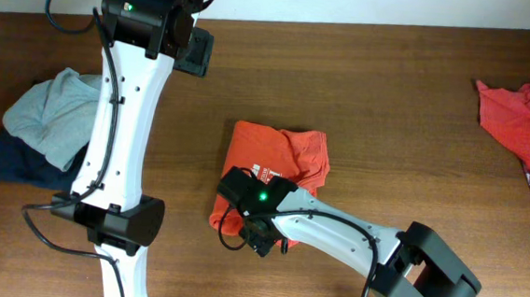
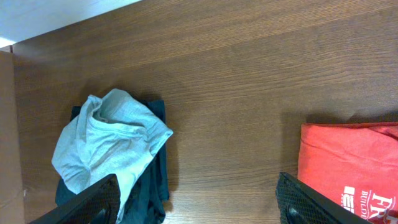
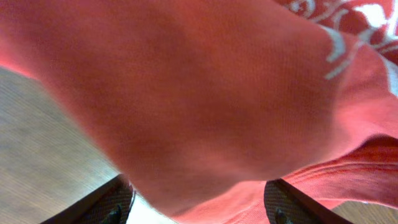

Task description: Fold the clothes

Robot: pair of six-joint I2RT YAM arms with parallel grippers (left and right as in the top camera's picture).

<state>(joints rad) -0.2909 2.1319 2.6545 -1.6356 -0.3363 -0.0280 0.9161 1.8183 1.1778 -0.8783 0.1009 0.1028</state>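
Note:
A folded orange-red T-shirt [image 1: 278, 159] with white print lies mid-table; its edge shows at the right of the left wrist view [image 2: 354, 168]. My right gripper [image 1: 261, 234] is at the middle of the shirt's near edge. In the right wrist view the shirt [image 3: 205, 87] fills the frame and bulges between the wide-spread fingers [image 3: 112, 202] of the right gripper [image 3: 199, 208], with a gap at the left pad. A second orange-red shirt [image 1: 528, 129] lies unfolded at the far right. My left gripper [image 1: 195, 55] hangs high near the far edge, and in its own view [image 2: 199, 208] it is open over bare wood.
A heap of grey and navy clothes [image 1: 47, 129] lies at the left of the table, also in the left wrist view [image 2: 109, 146]. The left arm [image 1: 121, 129] stretches between that heap and the folded shirt. Bare brown wood [image 1: 390, 92] lies between the two orange-red shirts.

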